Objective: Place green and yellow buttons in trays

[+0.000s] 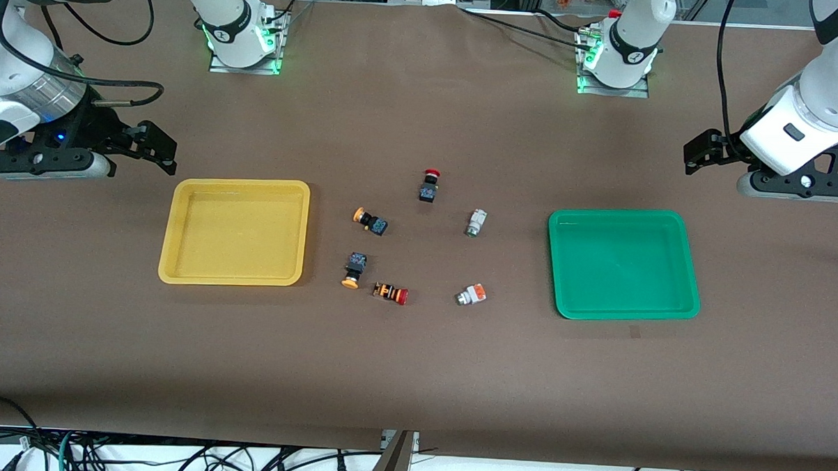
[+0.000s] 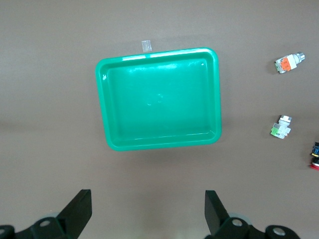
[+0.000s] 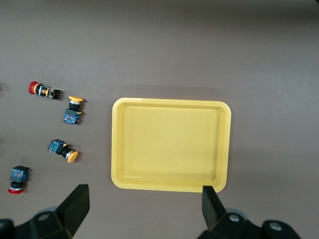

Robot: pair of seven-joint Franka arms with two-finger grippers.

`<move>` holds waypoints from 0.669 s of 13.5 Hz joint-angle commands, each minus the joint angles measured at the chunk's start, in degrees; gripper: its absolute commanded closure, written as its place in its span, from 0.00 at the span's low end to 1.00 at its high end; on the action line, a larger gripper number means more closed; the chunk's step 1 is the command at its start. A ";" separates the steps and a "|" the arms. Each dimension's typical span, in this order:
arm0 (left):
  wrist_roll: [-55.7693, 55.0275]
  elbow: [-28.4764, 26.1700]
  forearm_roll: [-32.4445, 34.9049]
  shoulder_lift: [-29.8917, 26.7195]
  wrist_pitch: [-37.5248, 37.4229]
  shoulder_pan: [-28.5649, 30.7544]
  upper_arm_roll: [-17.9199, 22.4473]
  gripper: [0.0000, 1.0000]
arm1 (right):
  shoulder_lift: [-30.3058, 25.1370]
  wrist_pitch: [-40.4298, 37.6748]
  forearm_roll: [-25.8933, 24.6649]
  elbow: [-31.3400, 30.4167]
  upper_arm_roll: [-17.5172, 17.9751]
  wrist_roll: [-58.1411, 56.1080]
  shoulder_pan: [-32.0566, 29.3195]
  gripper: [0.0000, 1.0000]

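Two black-bodied buttons with yellow caps lie beside the yellow tray. A white button with a greenish tip and a white one with an orange block lie between them and the green tray. Both trays hold nothing. My right gripper is open and empty above the table by the yellow tray. My left gripper is open and empty above the table by the green tray. The right wrist view shows both yellow buttons; the left wrist view shows both white ones.
A black-bodied switch with a red cap lies toward the arm bases from the other buttons. An orange-striped switch with a red cap lies beside the nearer yellow button. A small tape mark is beside the green tray.
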 commanded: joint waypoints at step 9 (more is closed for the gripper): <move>0.52 0.44 0.89 1.50 -2.59 -0.31 -0.05 0.00 | 0.38 -0.48 0.53 1.32 0.12 0.47 0.01 0.00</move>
